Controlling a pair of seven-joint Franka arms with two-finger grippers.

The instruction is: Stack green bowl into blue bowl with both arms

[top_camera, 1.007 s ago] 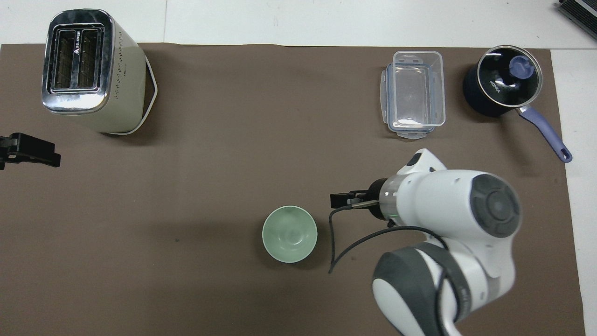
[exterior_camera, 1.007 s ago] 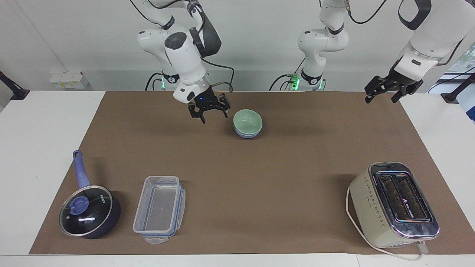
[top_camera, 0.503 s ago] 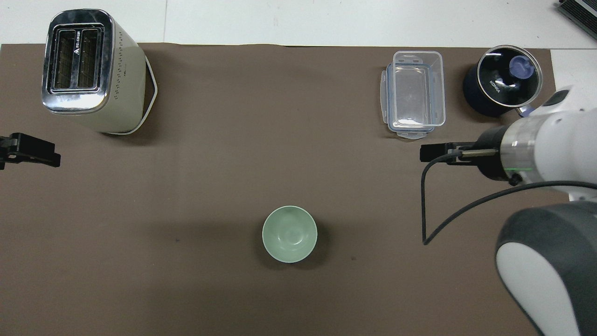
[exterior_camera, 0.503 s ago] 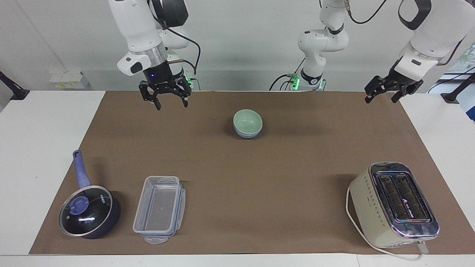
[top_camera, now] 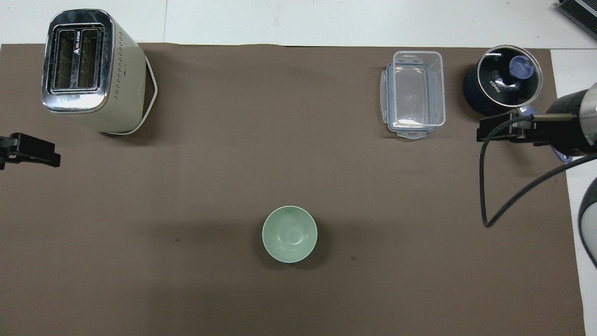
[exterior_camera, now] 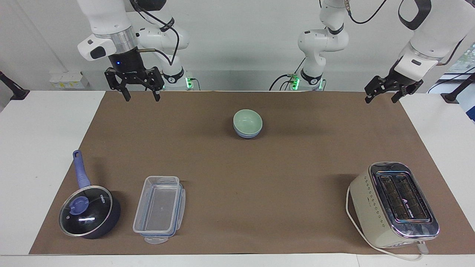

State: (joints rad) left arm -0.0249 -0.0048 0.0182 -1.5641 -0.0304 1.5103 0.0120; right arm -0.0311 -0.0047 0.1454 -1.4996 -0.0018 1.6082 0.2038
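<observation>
The pale green bowl (exterior_camera: 247, 119) sits nested inside the periwinkle-blue bowl (exterior_camera: 246, 135) on the brown mat, near the robots' side at mid-table. In the overhead view only the green bowl (top_camera: 289, 234) shows; the blue bowl is hidden under it. My right gripper (exterior_camera: 142, 99) is open and empty, raised over the mat's edge toward the right arm's end, well apart from the bowls; it also shows in the overhead view (top_camera: 501, 130). My left gripper (exterior_camera: 380, 100) is open and empty, waiting over the mat's corner at the left arm's end; it also shows in the overhead view (top_camera: 28, 151).
A cream toaster (exterior_camera: 393, 204) stands farthest from the robots at the left arm's end. A clear lidless container (exterior_camera: 160, 209) and a dark saucepan (exterior_camera: 89, 211) with a glass lid and a blue handle sit toward the right arm's end.
My right gripper has moved away from beside the bowls, up and toward the right arm's end of the table. The bowls and the left arm have not moved.
</observation>
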